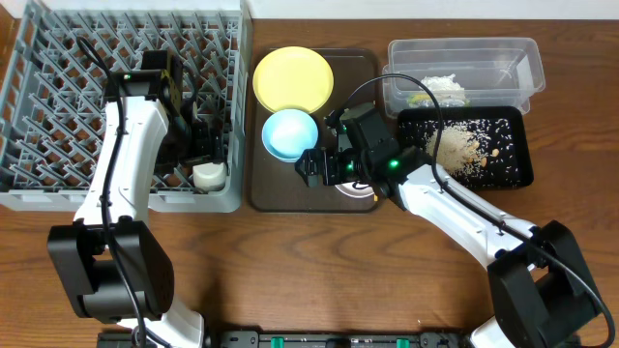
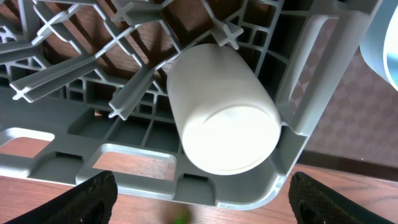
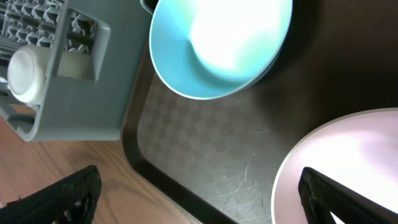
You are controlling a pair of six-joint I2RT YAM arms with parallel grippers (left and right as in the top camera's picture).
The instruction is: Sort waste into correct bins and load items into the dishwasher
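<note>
We find the grey dish rack at the left of the table, holding one white cup in its near right corner. The cup is plain and smooth and lies on its side against the corner wall, a flat round end toward the left wrist camera. The left end effector hangs over it released, fingers spread wide. The clear tub contains crumpled white paper and a greenish scrap. The black tray beside it contains white grains and tan crumbs. The brown serving tray carries the yellow plate, light blue bowl and small white bowl. The right end effector is released above this tray, grasping nothing.
</note>
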